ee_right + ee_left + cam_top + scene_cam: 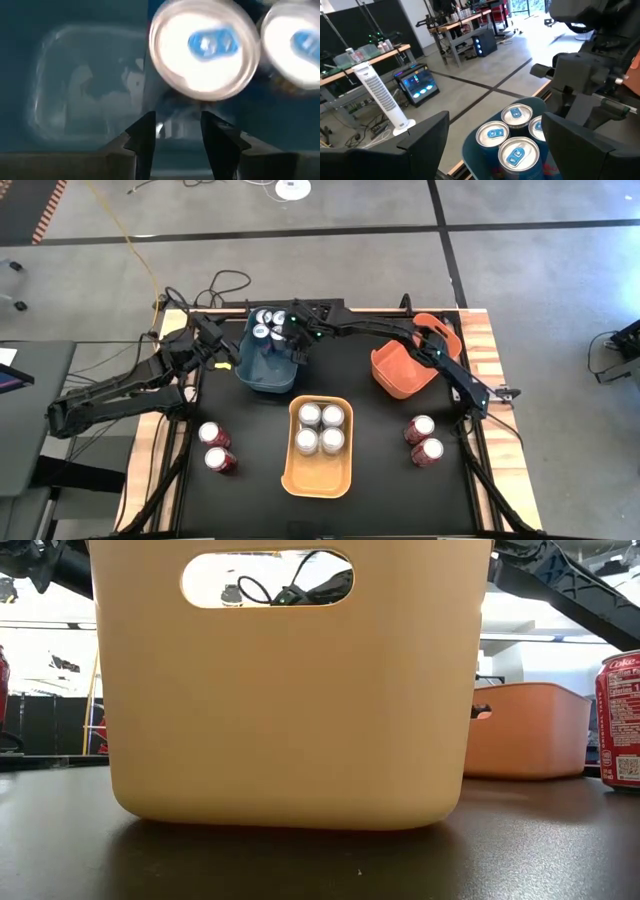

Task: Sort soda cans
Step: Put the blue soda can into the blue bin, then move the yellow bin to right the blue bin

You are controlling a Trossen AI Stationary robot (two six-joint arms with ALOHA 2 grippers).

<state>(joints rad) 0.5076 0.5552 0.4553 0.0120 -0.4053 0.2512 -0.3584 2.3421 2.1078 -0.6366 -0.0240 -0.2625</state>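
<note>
Several dark blue soda cans [268, 323] with silver tops and blue tabs stand upright in the far part of the teal bin [262, 375]. My right gripper [293, 348] reaches down into this bin from the right. Its fingers [145, 142] stand narrowly open just short of one can top [202, 52], with nothing between them. My left gripper [222, 350] hangs open and level by the bin's left wall, facing the cans [512, 152]. Several silver cans [321, 428] stand in the yellow-orange bin [318, 477]. Red cans stand in pairs at left [215, 446] and right [424, 441].
The orange bin [400, 375] sits tilted under my right arm at the far right. In the low view the yellow-orange bin [290, 690] fills the middle, with the orange bin [525, 730] and a red can [620, 720] to its right. Black mat lies bare along the near edge.
</note>
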